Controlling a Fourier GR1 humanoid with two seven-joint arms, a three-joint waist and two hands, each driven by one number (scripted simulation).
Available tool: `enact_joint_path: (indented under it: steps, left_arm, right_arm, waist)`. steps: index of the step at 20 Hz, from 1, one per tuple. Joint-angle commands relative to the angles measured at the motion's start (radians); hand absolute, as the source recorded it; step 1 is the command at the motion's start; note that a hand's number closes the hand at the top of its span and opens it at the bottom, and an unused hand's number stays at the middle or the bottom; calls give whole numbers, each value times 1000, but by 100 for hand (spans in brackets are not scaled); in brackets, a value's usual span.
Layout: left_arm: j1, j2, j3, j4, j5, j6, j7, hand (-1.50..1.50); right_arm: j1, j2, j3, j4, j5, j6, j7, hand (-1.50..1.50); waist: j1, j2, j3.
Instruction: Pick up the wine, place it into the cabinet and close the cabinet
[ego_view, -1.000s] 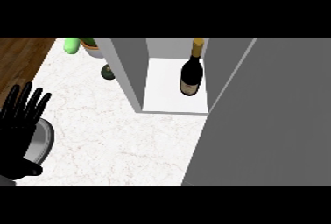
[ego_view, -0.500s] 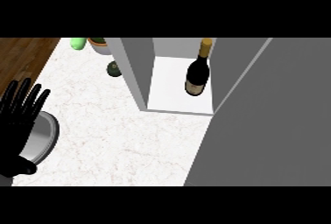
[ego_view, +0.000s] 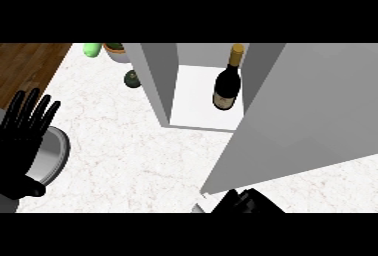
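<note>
The dark wine bottle (ego_view: 227, 84), with a gold neck, stands inside the white cabinet (ego_view: 193, 107) at the top centre. The cabinet's grey door (ego_view: 310, 120) stretches from the upper right down to the lower centre, partly swung across the opening. My right hand (ego_view: 245, 202) shows as a black shape at the bottom edge, right under the door's lower corner, holding nothing I can see. My left hand (ego_view: 23, 137) rests open at the left edge, fingers up, far from the bottle.
A round grey plate (ego_view: 56, 156) lies partly under my left hand. A green object (ego_view: 91, 49), a pot (ego_view: 117, 51) and a small dark round thing (ego_view: 132, 79) sit left of the cabinet. The wooden floor (ego_view: 28, 65) shows beyond the counter's left edge.
The door has swung further left across the cabinet's opening. My right hand has come into view at the bottom under the door. The left hand stays at rest.
</note>
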Motion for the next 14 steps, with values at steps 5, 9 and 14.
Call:
enact_joint_path:
  steps: [5, 9, 14]
  left_arm:
    - [21, 23, 51, 78, -13, -41, -19, -150]
    - [-18, 18, 74, 88, -11, -23, 4, -150]
    - [-26, 31, 109, 58, 22, -16, 56, -150]
  right_arm:
    - [-454, 327, -125, 433, -58, -71, 137, 150]
    - [-582, 332, -181, 597, -158, -102, 83, 150]
    - [-593, 334, -285, 750, -235, -40, -8, 150]
  waist:
    - [-32, 0, 1]
    - [-51, -2, 3]
    - [-63, -3, 4]
